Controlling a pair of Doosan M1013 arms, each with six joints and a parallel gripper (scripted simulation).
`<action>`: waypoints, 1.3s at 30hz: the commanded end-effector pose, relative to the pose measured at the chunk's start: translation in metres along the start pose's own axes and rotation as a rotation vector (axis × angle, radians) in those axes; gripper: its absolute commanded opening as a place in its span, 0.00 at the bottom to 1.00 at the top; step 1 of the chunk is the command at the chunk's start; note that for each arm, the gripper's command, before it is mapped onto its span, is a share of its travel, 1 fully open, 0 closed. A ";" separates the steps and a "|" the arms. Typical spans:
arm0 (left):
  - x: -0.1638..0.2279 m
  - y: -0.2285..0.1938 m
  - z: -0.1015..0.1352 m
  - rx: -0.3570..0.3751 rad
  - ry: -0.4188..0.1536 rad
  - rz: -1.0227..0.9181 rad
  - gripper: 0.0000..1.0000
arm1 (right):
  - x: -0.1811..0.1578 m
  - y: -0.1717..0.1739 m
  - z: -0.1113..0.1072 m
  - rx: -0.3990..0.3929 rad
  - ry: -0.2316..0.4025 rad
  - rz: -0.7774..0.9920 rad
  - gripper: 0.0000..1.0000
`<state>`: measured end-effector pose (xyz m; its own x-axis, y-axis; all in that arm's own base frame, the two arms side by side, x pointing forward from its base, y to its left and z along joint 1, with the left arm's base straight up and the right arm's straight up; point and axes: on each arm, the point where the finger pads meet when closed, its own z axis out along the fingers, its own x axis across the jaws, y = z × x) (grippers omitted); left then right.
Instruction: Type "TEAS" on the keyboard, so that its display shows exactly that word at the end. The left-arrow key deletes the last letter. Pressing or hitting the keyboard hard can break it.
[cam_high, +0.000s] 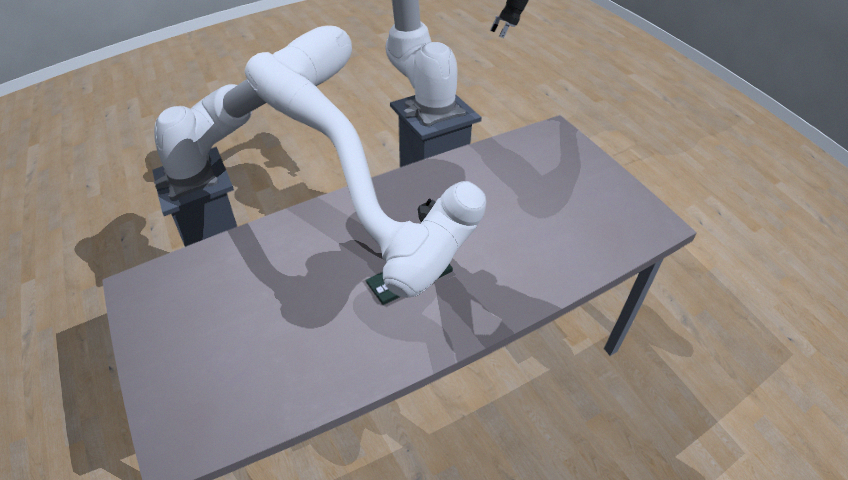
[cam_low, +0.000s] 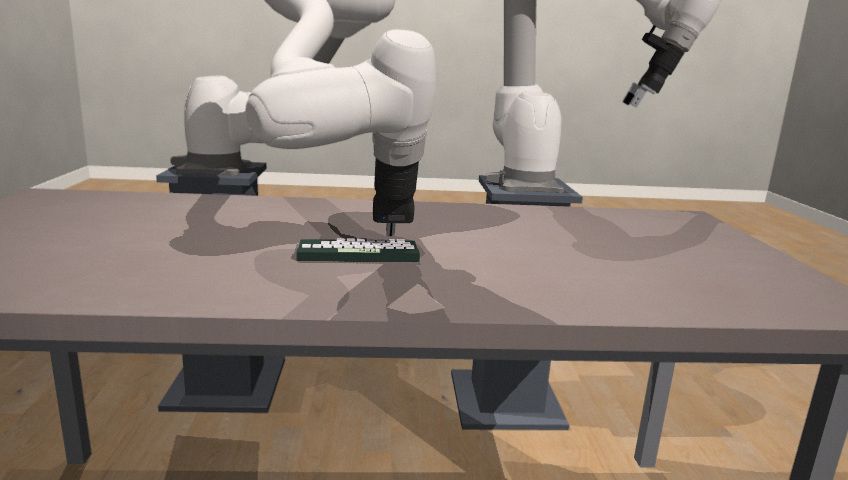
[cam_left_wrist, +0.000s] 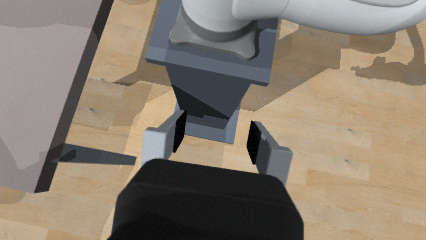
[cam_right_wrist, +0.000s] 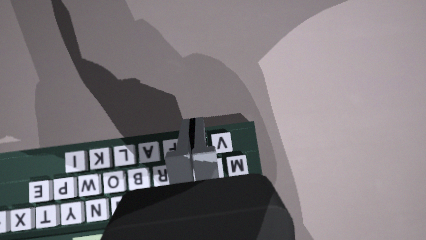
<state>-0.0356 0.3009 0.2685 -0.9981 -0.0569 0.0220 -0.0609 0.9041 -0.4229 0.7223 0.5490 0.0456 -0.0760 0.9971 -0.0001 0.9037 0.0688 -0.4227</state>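
Note:
The dark green keyboard (cam_high: 373, 285) (cam_low: 309, 256) (cam_right_wrist: 242, 132) with white letter keys lies on the table. My right gripper (cam_low: 390, 234) (cam_right_wrist: 194, 131) is shut and empty, pointing down over the far letter row in the right wrist view, between the partly covered F key and the V key (cam_right_wrist: 221, 142). The key under the fingers is hidden; contact cannot be told. The A key (cam_right_wrist: 148, 152), E key (cam_right_wrist: 39, 191) and T key (cam_right_wrist: 46, 215) show. The display (cam_low: 358, 251) is light green, its text too small to read. My left gripper (cam_high: 500, 29) (cam_low: 632, 98) (cam_left_wrist: 217, 129) is open and empty, high beyond the table.
The table (cam_high: 238, 368) (cam_low: 148, 297) (cam_left_wrist: 45, 75) (cam_right_wrist: 360, 125) carries the keyboard near its middle. The right arm (cam_high: 357, 172) (cam_low: 333, 107) reaches over it and covers most of the keyboard in the top view. A pedestal (cam_left_wrist: 210, 85) shows beyond the left fingers.

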 end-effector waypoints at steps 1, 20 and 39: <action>0.000 0.000 0.000 -0.001 0.000 0.000 1.00 | 0.001 0.000 -0.002 -0.003 0.001 0.000 0.00; 0.000 0.000 0.000 -0.001 0.000 0.000 1.00 | 0.001 0.003 0.004 -0.003 0.001 0.000 0.00; 0.000 0.000 0.000 -0.001 0.000 0.000 1.00 | 0.001 0.003 0.006 -0.003 0.001 0.000 0.00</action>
<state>-0.0356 0.3009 0.2685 -0.9981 -0.0569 0.0220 -0.0609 0.9041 -0.4229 0.7223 0.5495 0.0371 -0.0757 0.9971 -0.0002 0.9037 0.0685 -0.4227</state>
